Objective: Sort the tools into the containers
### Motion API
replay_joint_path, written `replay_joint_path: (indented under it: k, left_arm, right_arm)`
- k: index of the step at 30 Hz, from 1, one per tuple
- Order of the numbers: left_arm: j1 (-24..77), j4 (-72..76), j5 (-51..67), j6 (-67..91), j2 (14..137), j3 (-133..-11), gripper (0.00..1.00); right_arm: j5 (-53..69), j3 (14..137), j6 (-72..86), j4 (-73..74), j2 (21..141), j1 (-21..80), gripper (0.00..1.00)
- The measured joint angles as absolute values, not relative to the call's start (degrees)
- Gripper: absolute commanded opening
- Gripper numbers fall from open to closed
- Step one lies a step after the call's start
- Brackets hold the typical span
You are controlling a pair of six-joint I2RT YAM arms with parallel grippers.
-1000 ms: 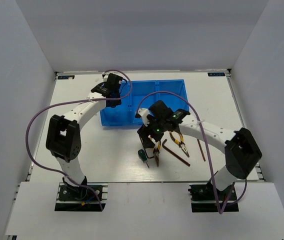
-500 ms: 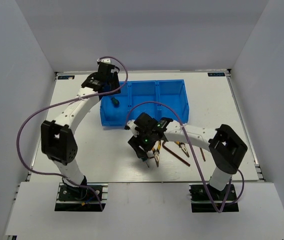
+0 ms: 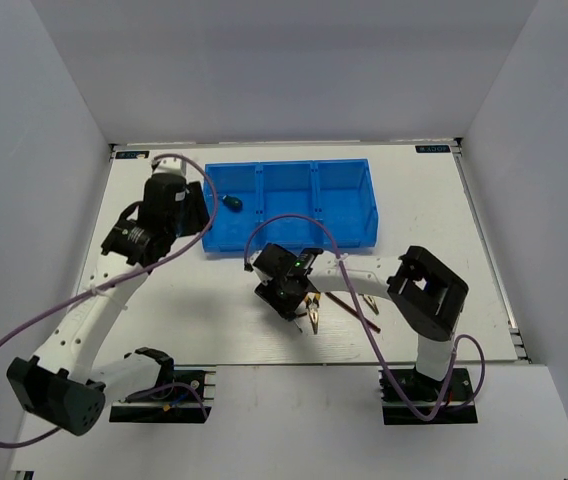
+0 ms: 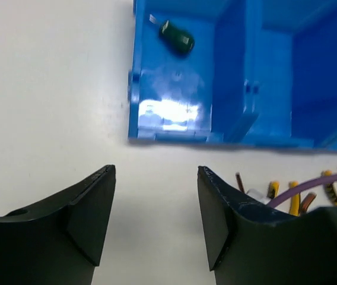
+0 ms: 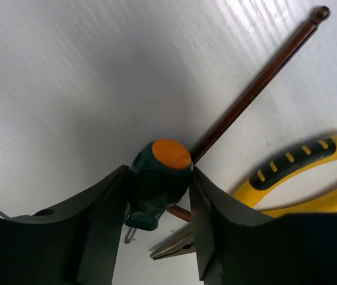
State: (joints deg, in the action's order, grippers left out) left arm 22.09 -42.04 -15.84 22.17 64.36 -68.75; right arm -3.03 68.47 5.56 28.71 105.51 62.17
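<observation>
The blue bin [image 3: 289,166] stands at the back of the table. One green screwdriver [image 3: 230,203] lies in its left compartment, also visible in the left wrist view as the screwdriver [image 4: 177,37] inside the bin [image 4: 134,71]. My left gripper [image 4: 156,202] hangs open over bare table, beside the bin's left end. My right gripper [image 5: 158,196] is shut on a second green screwdriver [image 5: 156,178] with an orange cap, its fingers pressing both sides of the handle. From above, this gripper [image 3: 284,298] sits just in front of the bin.
Yellow-handled pliers [image 5: 299,160] and a long dark hex key [image 5: 257,83] lie right beside the held screwdriver. From above, pliers [image 3: 313,312], a hex key [image 3: 349,308] and more pliers [image 3: 369,300] lie to the right of the right gripper. White walls enclose the table.
The left arm drew back from the bin toward the left, leaving a screwdriver in the left compartment. The right gripper shifted left over the other screwdriver and closed on its handle.
</observation>
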Motion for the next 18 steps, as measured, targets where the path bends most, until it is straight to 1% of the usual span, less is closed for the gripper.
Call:
replay_joint_path:
  k: [1, 2, 3, 4, 6, 9, 11, 13, 14, 16, 18]
  left_arm:
    - [22.15, -42.65, -15.53, 22.68, 63.18, -66.81, 0.64]
    - [22.15, -43.29, -15.11, 23.24, 62.13, -65.08, 0.61]
    - [22.17, -43.7, -14.68, 23.7, 61.14, -63.66, 0.59]
    - [22.22, -44.07, -14.2, 24.12, 60.07, -62.24, 0.58]
    - [22.24, -44.95, -13.06, 24.99, 57.98, -60.27, 0.55]
    - [22.24, -44.95, -10.87, 25.74, 54.74, -57.82, 0.55]
    - [22.24, -44.82, -9.28, 26.02, 52.64, -55.75, 0.55]
    - [22.24, -44.91, -7.88, 26.17, 50.85, -53.67, 0.55]
    - [22.24, -45.06, -7.27, 26.24, 50.15, -52.77, 0.55]
    - [22.24, -45.3, -6.33, 26.39, 49.36, -51.77, 0.55]
    - [22.24, -45.3, -5.74, 26.44, 48.84, -51.4, 0.55]
  right_arm:
    - [-3.36, 68.77, 5.58, 28.71, 105.73, 62.22, 0.4]
    - [-3.79, 69.17, 5.67, 28.73, 106.06, 62.33, 0.25]
    - [-4.16, 69.47, 5.82, 28.75, 106.26, 62.46, 0.17]
    - [-4.38, 69.65, 5.67, 28.77, 106.34, 62.63, 0.11]
    - [-4.51, 69.69, 5.32, 28.8, 106.34, 62.87, 0.05]
    - [-3.51, 71.24, 4.05, 30.79, 106.34, 62.98, 0.02]
    - [-2.46, 74.15, 2.59, 32.58, 106.34, 62.98, 0.02]
    - [-1.34, 77.45, 1.08, 33.3, 106.06, 62.96, 0.06]
    - [-0.78, 79.22, 0.4, 33.47, 105.8, 62.92, 0.06]
    - [0.16, 82.08, -0.73, 33.67, 105.45, 62.65, 0.01]
    - [0.82, 83.68, -1.48, 33.63, 105.23, 62.37, 0.0]
